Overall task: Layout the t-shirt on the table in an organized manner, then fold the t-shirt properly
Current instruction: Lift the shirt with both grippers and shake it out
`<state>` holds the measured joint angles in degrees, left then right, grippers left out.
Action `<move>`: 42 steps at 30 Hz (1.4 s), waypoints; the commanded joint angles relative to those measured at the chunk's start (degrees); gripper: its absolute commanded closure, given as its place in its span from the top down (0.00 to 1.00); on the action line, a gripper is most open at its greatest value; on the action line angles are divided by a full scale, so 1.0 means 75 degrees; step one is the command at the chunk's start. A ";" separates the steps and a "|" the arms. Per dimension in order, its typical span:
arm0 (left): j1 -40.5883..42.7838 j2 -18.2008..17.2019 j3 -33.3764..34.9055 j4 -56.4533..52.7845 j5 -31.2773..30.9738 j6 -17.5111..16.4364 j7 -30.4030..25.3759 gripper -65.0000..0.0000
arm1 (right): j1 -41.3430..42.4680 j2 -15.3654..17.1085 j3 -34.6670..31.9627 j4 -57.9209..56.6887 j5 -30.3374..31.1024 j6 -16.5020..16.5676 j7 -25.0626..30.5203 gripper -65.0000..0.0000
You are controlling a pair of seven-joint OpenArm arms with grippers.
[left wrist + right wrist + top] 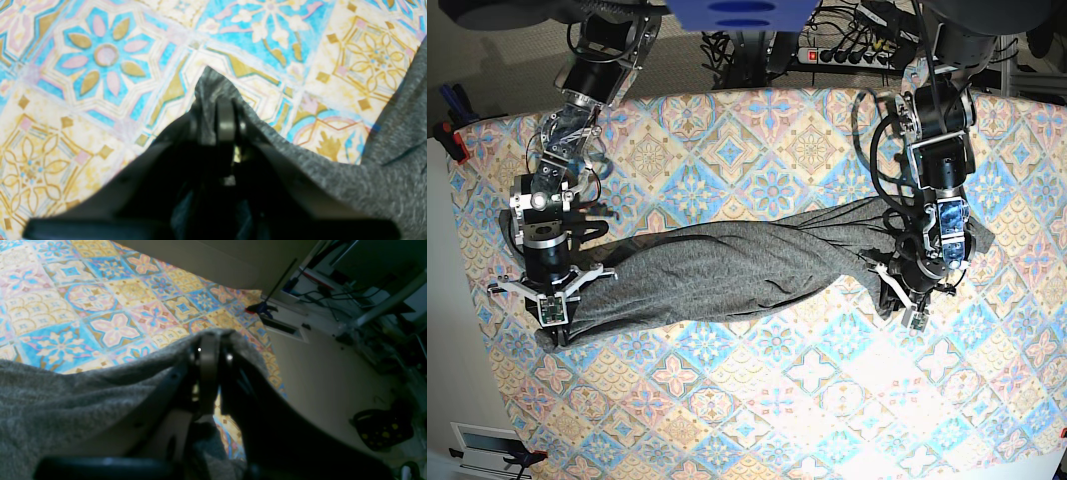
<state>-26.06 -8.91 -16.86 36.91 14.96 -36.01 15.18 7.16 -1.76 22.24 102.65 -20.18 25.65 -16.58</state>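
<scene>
The soft heathered dark-grey t-shirt [717, 275] lies twisted across the middle of the tile-patterned desk [757, 400]. Left hand [217, 110] and right hand [208, 353] each pinch an end; next, probably, pull apart to untwist and flatten it.

One t-shirt [727, 270], one table [777, 400], two hands: left hand [907, 300], right hand [555, 325].
</scene>
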 commanded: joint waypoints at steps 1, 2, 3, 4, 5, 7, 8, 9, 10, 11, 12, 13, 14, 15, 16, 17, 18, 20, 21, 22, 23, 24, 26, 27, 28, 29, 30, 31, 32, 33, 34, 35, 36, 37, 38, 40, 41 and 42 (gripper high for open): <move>0.0363 0.0244 0.0144 -0.0379 0.0871 -0.0532 0.1897 0.07 | 0.0177 0.0053 -0.0017 0.0162 0.0083 -0.0085 0.0235 0.00; 0.0351 0.0232 0.0133 -0.0250 0.0871 -0.0532 0.1897 0.06 | 0.0177 0.0053 -0.0017 0.0162 0.0083 -0.0085 0.0235 0.00; 0.0375 0.0221 0.0121 -0.0086 0.0871 -0.0532 0.1909 0.06 | 0.0177 0.0053 -0.0017 0.0162 0.0083 -0.0085 0.0235 0.00; 0.0398 0.0221 0.0121 0.0125 0.0871 -0.0532 0.1909 0.06 | 0.0177 0.0053 -0.0017 0.0162 0.0083 -0.0085 0.0235 0.00; 0.0422 0.0221 0.0121 0.0372 0.0871 -0.0532 0.1920 0.06 | 0.0177 0.0053 -0.0017 0.0162 0.0083 -0.0085 0.0235 0.00; 0.0480 0.0244 0.0121 0.0864 0.0859 -0.0532 0.2272 0.06 | 0.0177 0.0053 -0.0017 0.0162 0.0083 -0.0085 0.0235 0.00; 0.0480 0.0267 0.0121 0.1133 0.0859 -0.0532 0.2553 0.06 | 0.0177 0.0053 -0.0017 0.0162 0.0083 -0.0085 0.0235 0.00; 0.0469 0.0291 0.0121 0.1415 0.0848 -0.0532 0.2753 0.06 | 0.0177 0.0053 -0.0017 0.0162 0.0083 -0.0085 0.0235 0.00; 0.0469 0.0373 0.0121 0.1720 0.0789 -0.0532 0.2928 0.06 | 0.0188 0.0053 -0.0017 0.0162 0.0083 -0.0085 0.0247 0.00; 0.0469 0.0490 0.0121 0.2048 0.0684 -0.0532 0.3093 0.06 | 0.0188 0.0053 -0.0017 0.0162 0.0083 -0.0085 0.0247 0.00; 0.0469 0.0572 0.0121 0.2376 0.0578 -0.0532 0.3268 0.06 | 0.0188 0.0053 -0.0017 0.0162 0.0083 -0.0085 0.0247 0.00; 0.0457 0.0584 0.0121 0.2810 0.0449 -0.0532 0.3550 0.06 | 0.0188 0.0053 -0.0017 0.0162 0.0083 -0.0085 0.0247 0.00; 0.0445 0.0607 0.0121 0.3185 0.0320 -0.0532 0.3808 0.06 | 0.0188 0.0053 -0.0017 0.0162 0.0083 -0.0085 0.0247 0.00; 0.0433 0.0607 0.0121 0.3513 0.0156 -0.0532 0.4054 0.06 | 0.0188 0.0041 -0.0017 0.0162 0.0083 -0.0085 0.0247 0.00; 0.0387 0.0607 0.0144 0.3771 -0.0008 -0.0532 0.4218 0.06 | 0.0188 0.0041 -0.0017 0.0162 0.0083 -0.0085 0.0247 0.00; 0.0305 0.0607 0.0156 0.3982 -0.0207 -0.0532 0.4382 0.06 | 0.0200 0.0041 -0.0017 0.0162 0.0083 -0.0085 0.0247 0.00; 0.0199 0.0607 0.0168 0.4169 -0.0418 -0.0532 0.4593 0.06 | 0.0200 0.0041 -0.0017 0.0162 0.0083 -0.0085 0.0247 0.00; -0.0082 0.0560 0.0168 0.4345 -0.0829 -0.0532 0.5015 0.06 | 0.0224 0.0041 -0.0017 0.0151 0.0083 -0.0097 0.0247 0.00; -0.0246 0.0549 0.0156 0.4357 -0.1028 -0.0532 0.5191 0.06 | 0.0224 0.0041 -0.0006 0.0139 0.0083 -0.0097 0.0212 0.00; -0.0446 0.0537 0.0133 0.4357 -0.1215 -0.0532 0.5343 0.06 | 0.0235 0.0041 -0.0006 0.0115 0.0083 -0.0097 0.0200 0.00; -0.0645 0.0525 0.0133 0.4357 -0.1368 -0.0532 0.5460 0.06 | 0.0235 0.0041 -0.0006 0.0104 0.0083 -0.0097 0.0200 0.00; -0.0774 0.0455 0.0121 0.4357 -0.1450 -0.0532 0.5554 0.06 | 0.0235 0.0041 0.0030 0.0104 0.0083 -0.0109 0.0200 0.00; -0.1055 0.0385 0.0121 0.4357 -0.1602 -0.0532 0.5695 0.06 | 0.0235 0.0041 0.0041 0.0092 0.0095 -0.0109 0.0188 0.00; -0.1184 0.0373 0.0121 0.4357 -0.1649 -0.0532 0.5706 0.06 | 0.0235 0.0041 0.0041 0.0080 0.0095 -0.0120 0.0188 0.00; -0.1325 0.0361 0.0121 0.4357 -0.1672 -0.0532 0.5706 0.06 | 0.0247 0.0041 0.0041 0.0033 0.0095 -0.0120 0.0188 0.00; -0.1489 0.0349 0.0121 0.4357 -0.1661 -0.0532 0.5706 0.06 | 0.0247 0.0041 0.0053 -0.0060 0.0095 -0.0132 0.0188 0.00; -0.1653 0.0349 0.0121 0.4357 -0.1649 -0.0532 0.5706 0.06 | 0.0341 0.0041 0.0053 -0.0154 0.0095 -0.0202 0.0188 0.00; -0.1817 0.0349 0.0109 0.4333 -0.1614 -0.0532 0.5706 0.06 | 0.0540 0.0041 0.0053 -0.0201 0.0095 -0.0343 0.0188 0.00; -0.1958 0.0349 0.0097 0.4322 -0.1602 -0.0532 0.5706 0.06 | 0.0739 0.0041 0.0053 -0.0260 0.0095 -0.0437 0.0177 0.00; -0.2075 0.0338 0.0051 0.4322 -0.1602 -0.0532 0.5706 0.06 | 0.0962 0.0041 0.0053 -0.0318 0.0095 -0.0484 0.0106 0.00; -0.2192 0.0338 -0.0067 0.4322 -0.1602 -0.0532 0.5706 0.06 | 0.1173 0.0041 0.0053 -0.0365 0.0095 -0.0484 -0.0046 0.00; -0.2333 0.0338 -0.0254 0.4322 -0.1602 -0.0532 0.5706 0.06 | 0.1396 0.0041 0.0053 -0.0436 0.0095 -0.0484 -0.0280 0.00; -0.2462 0.0326 -0.0453 0.4310 -0.1602 -0.0532 0.5671 0.06 | 0.1607 0.0041 0.0053 -0.0506 0.0095 -0.0484 -0.0538 0.00; -0.2591 0.0326 -0.0618 0.4240 -0.1602 -0.0532 0.5648 0.06 | 0.1818 0.0053 0.0065 -0.0588 0.0095 -0.0484 -0.0726 0.00; -0.2720 0.0314 -0.0711 0.4111 -0.1602 -0.0532 0.5648 0.06 | 0.1994 0.0065 0.0065 -0.0693 0.0095 -0.0484 -0.0878 0.00; -0.3071 0.0138 -0.0805 0.3736 -0.1602 -0.0532 0.5636 0.06 | 0.2345 0.0158 0.0053 -0.0928 0.0095 -0.0484 -0.1089 0.00; -0.3247 0.0056 -0.0805 0.3490 -0.1626 -0.0532 0.5554 0.06 | 0.2521 0.0240 0.0018 -0.1057 0.0095 -0.0484 -0.1159 0.00; -0.3376 -0.0002 -0.0793 0.3267 -0.1614 -0.0532 0.5390 0.06 | 0.2685 0.0287 0.0018 -0.1209 0.0095 -0.0484 -0.1218 0.00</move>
<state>-48.84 -8.84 -23.03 59.92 4.23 -40.12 57.41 24.88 -0.23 22.52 92.23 -19.59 23.22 -28.36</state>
